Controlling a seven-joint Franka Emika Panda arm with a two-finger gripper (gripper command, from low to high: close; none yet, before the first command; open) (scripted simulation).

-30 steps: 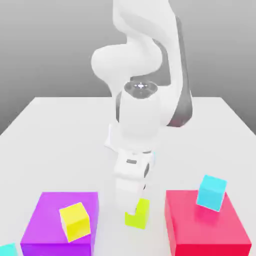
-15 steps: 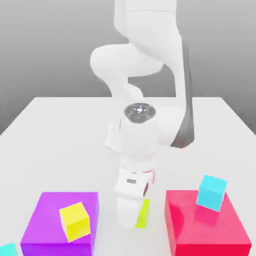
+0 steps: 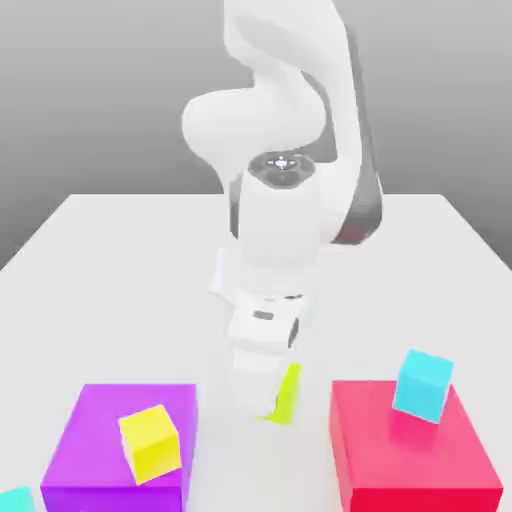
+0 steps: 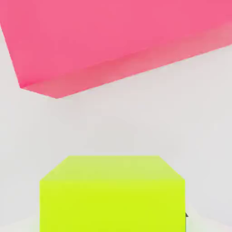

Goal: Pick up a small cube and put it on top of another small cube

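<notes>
Lime yellow-green small cube (image 3: 287, 393) sits clamped in the gripper (image 3: 270, 400), lifted clear of the white table (image 3: 120, 260); a faint shadow lies on the tabletop under it. From the exterior view, part of the cube is covered by the white finger housing, with a narrow tilted sliver of it showing on the exterior view's right of the fingers. Gripper points down, jaws drawn in narrow against the cube's sides. Cube position: over the gap between the purple block (image 3: 105, 430) on the exterior view's left and the red block (image 3: 410, 450) on the exterior view's right, touching neither.

Pure-yellow small cube (image 3: 150, 443) rests on top of the purple block, turned slightly askew. Cyan small cube (image 3: 423, 383) rests on the red block, near its far edge, tilted. A second cyan piece (image 3: 15, 500) is cut off at the near left corner of the exterior view.

Hand view: the small cube (image 4: 112, 195) looms close, the red block (image 4: 108, 41) beyond it, white tabletop between them.
</notes>
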